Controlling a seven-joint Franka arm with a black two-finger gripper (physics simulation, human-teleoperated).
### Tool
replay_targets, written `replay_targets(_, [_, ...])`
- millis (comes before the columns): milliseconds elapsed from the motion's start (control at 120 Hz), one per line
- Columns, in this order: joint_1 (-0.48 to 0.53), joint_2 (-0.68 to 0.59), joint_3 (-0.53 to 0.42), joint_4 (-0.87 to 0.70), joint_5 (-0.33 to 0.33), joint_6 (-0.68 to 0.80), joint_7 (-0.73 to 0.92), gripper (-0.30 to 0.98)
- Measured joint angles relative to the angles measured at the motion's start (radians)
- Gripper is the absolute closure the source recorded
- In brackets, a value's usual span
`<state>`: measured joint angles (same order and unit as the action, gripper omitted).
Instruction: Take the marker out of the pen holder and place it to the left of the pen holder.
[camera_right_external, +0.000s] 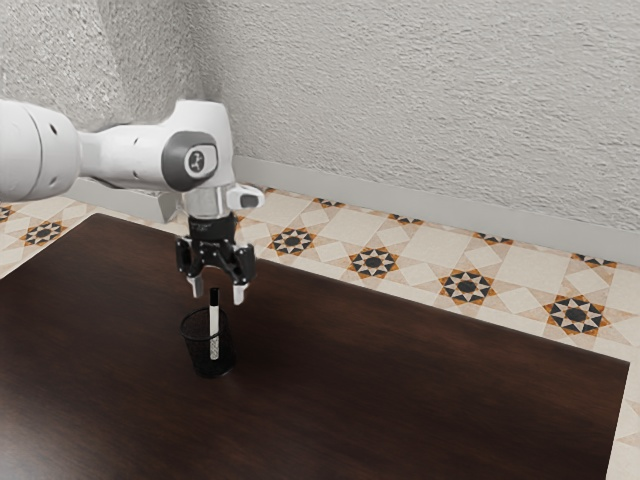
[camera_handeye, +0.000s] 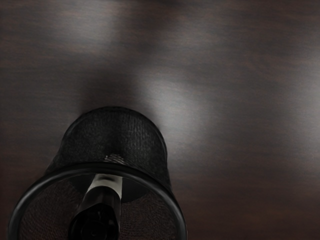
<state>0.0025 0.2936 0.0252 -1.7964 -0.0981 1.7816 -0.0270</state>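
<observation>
In the exterior view my gripper (camera_right_external: 217, 295) hangs just above the pen holder, its two pale-tipped fingers spread apart with nothing held between them. The pen holder (camera_right_external: 222, 357) is a black mesh cup standing upright on the table. A white marker (camera_right_external: 214, 324) with a black cap stands in it, the cap rising above the rim to between the fingertips. Seen from the wrist, the marker (camera_handeye: 110, 183) points cap-first toward the camera inside the round rim of the pen holder (camera_handeye: 120, 131).
The dark wooden table (camera_right_external: 420, 400) extends around the pen holder, with its far edge behind my hand. Beyond that edge are the patterned tile floor (camera_right_external: 420, 270) and a rough grey wall (camera_right_external: 430, 100).
</observation>
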Motion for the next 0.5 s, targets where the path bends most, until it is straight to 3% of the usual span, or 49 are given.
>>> replay_targets(500, [0.043,0.050,0.014,0.014,0.014,0.065,0.047,0.42])
